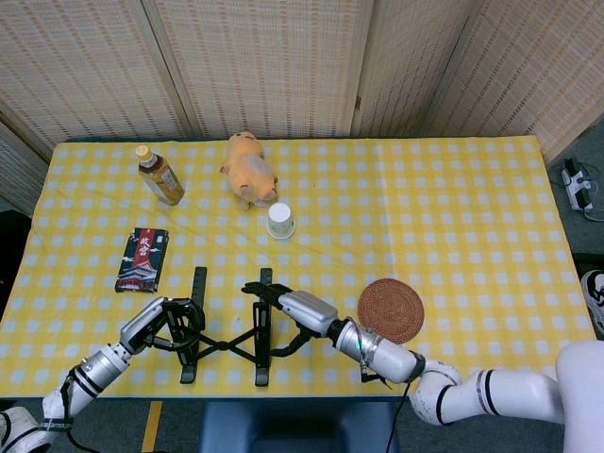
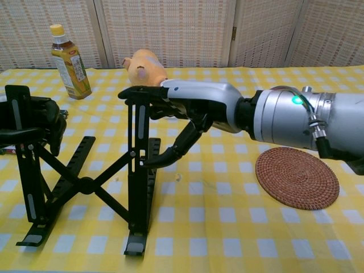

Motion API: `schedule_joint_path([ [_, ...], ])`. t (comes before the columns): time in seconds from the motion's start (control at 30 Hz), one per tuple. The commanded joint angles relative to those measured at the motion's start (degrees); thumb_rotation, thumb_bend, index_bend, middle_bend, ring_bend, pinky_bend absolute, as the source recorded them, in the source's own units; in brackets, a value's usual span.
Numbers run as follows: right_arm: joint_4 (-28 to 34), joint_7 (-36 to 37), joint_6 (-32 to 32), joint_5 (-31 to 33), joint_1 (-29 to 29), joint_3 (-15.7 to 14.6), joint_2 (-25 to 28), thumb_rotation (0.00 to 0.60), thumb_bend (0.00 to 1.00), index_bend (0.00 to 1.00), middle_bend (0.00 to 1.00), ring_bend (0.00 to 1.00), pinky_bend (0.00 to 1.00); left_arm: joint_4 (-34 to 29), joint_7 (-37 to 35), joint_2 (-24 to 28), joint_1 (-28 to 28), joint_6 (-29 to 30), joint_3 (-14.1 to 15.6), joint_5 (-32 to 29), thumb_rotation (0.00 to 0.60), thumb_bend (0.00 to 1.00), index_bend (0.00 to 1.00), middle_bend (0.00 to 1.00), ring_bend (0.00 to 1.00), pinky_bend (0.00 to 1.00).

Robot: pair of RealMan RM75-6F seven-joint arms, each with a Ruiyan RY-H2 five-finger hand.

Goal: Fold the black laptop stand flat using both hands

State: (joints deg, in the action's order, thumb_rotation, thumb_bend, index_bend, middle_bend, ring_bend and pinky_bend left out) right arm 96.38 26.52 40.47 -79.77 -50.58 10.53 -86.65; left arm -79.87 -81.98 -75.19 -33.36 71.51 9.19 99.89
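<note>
R hand: silver-grey back, black fingers. R forearm: brushed-metal cylinder w/ green LED, thin black cable at wrist, white glossy upper arm. L hand: black fingers, silver back; forearm silver w/ black bands.

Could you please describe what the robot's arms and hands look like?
Both arms are white and silver with black joint bands. The right robot hand has a silver shell, black fingers, a lit green light at the wrist and a thin black cable. The left robot hand is silver-backed with black fingers.
</note>
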Motion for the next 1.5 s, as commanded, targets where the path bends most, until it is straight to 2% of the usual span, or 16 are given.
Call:
schedule_joint_path([
  [0.03, 0.5, 0.3, 0.7, -0.4, 0.4, -0.3, 0.4, 0.600, 0.23, 0.00, 0.02, 0.10, 0.00, 0.0, 0.1, -0.6, 0.0, 0.4, -0.3, -0.1, 0.600, 0.38, 0.56, 0.56, 0.51, 0.50],
  [0.4, 4.7, 2.6, 2.2, -2.3, 1.3, -1.4, 3.0, 0.600, 0.23, 0.00, 0.02, 0.10, 0.00, 1.9, 5.7, -2.6, 0.2, -1.2, -0.7, -1.9, 0.600, 0.40, 0.54, 0.56, 0.51, 0.50],
  [0.63, 7.2, 4.2, 2.4, -5.2, 1.1, -2.7, 4.3, 0.600, 0.24, 0.00, 0.03, 0.11, 0.00, 3.0, 6.8, -3.3, 1.3, 0.1, -0.3, -1.8, 0.600, 0.40, 0.50, 0.55, 0.43, 0.46],
  [0.8, 8.5, 5.3, 2.6, -6.8, 0.9, -3.5, 5.0, 0.600, 0.23, 0.00, 0.03, 0.11, 0.00, 3.8, 8.0, -3.2, 1.7, 1.0, 0.5, -0.4, 0.600, 0.40, 0.45, 0.47, 0.34, 0.41],
  [0.9, 9.2, 5.8, 3.1, -7.8, 0.9, -4.1, 5.4, 0.600, 0.24, 0.00, 0.03, 0.11, 0.00, 4.4, 8.9, -2.9, 1.6, 0.6, 1.4, 0.5, 0.600, 0.40, 0.37, 0.39, 0.27, 0.36],
  [1.0, 9.9, 6.6, 3.5, -8.8, 1.0, -4.8, 6.0, 0.600, 0.23, 0.00, 0.03, 0.11, 0.00, 5.1, 11.9, -3.0, 1.6, -0.8, 1.9, 0.1, 0.600, 0.40, 0.32, 0.37, 0.25, 0.35],
  [1.13, 10.5, 7.3, 4.2, -10.1, 1.0, -5.6, 6.6, 0.600, 0.24, 0.00, 0.03, 0.11, 0.00, 5.2, 17.5, -3.5, 2.0, -3.2, 1.9, -1.6, 0.600, 0.40, 0.34, 0.37, 0.27, 0.35],
  [1.3, 11.1, 7.8, 5.1, -11.3, 0.9, -6.3, 6.9, 0.600, 0.23, 0.00, 0.03, 0.11, 0.00, 4.4, 24.3, -4.2, 2.7, -4.9, 1.2, -3.7, 0.600, 0.40, 0.43, 0.38, 0.32, 0.37],
  [1.5, 11.8, 7.7, 5.7, -12.1, 0.7, -7.0, 7.1, 0.600, 0.23, 0.00, 0.03, 0.11, 0.00, 2.5, 27.3, -4.1, 3.6, -4.9, 1.6, -3.9, 0.600, 0.40, 0.47, 0.38, 0.32, 0.37],
])
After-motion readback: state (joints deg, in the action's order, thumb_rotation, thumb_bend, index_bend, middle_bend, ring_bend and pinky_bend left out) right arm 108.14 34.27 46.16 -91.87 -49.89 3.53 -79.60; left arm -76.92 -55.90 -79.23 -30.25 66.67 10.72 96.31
